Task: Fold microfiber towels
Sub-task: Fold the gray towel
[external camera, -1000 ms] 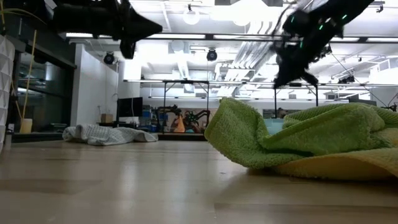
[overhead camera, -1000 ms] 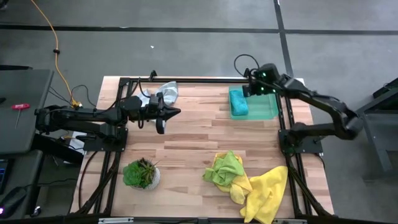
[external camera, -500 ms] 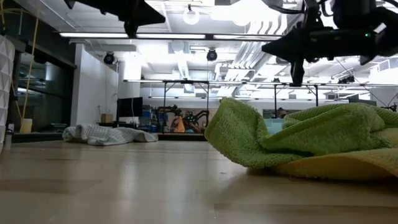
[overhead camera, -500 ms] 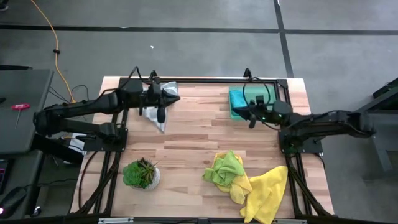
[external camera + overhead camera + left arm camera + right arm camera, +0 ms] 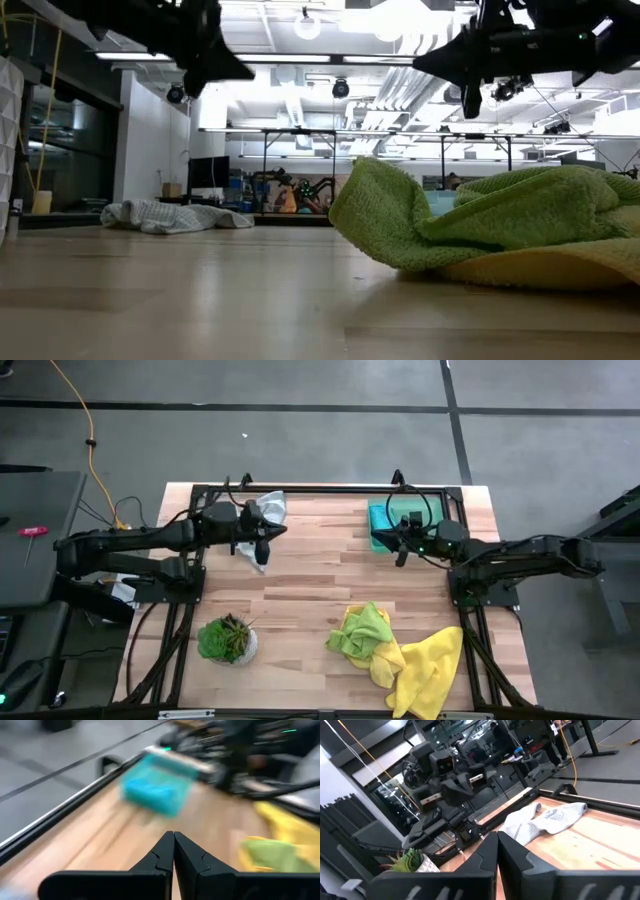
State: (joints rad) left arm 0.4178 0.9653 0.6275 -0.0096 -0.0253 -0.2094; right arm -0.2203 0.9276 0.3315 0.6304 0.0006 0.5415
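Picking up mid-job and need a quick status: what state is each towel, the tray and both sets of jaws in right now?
Left gripper: jaws shut, empty, above the table.
Right gripper: jaws shut, empty, beside the tray.
Grey-white towel: crumpled, unfolded, at the far edge.
Teal towel: folded, lying in the tray.
Green tray: holds the teal towel.
Lime green towel: bunched, unfolded.
Yellow towel: crumpled, partly under the lime green one.

Potted plant (image 5: 227,639) near table (image 5: 300,580) front-left; green tray (image 5: 430,535) back-right.

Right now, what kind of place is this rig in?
Likely a robotics lab or workshop: open ceiling with strip lights, another robot arm on a framed bench behind, bare concrete floor around the table.
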